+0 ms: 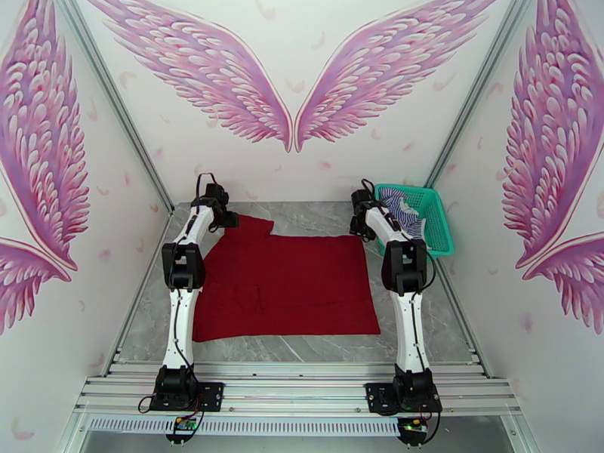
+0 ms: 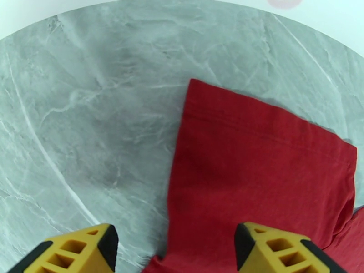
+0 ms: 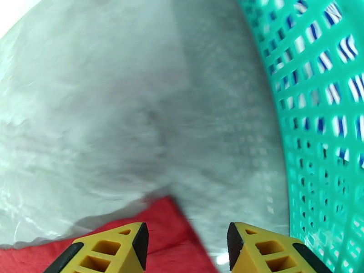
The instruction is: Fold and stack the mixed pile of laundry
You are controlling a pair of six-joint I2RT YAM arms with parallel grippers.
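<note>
A dark red T-shirt (image 1: 291,285) lies spread flat on the grey table, one sleeve (image 2: 255,164) sticking out at its far left. My left gripper (image 2: 175,249) hovers open just over that sleeve, its yellow fingertips (image 2: 268,246) apart with nothing between them. In the top view the left gripper (image 1: 226,218) sits at the shirt's far left corner. My right gripper (image 3: 184,246) is open above the shirt's far right corner (image 3: 154,233), holding nothing. The blue-and-white striped shirt (image 1: 400,205) lies bunched in the basket, and its stripes (image 3: 336,92) show through the mesh.
The teal mesh basket (image 1: 442,220) stands at the table's far right corner, close beside my right gripper; its wall (image 3: 318,169) is right next to the fingers. Bare grey table (image 1: 294,345) runs along the near edge. Walls enclose the table on three sides.
</note>
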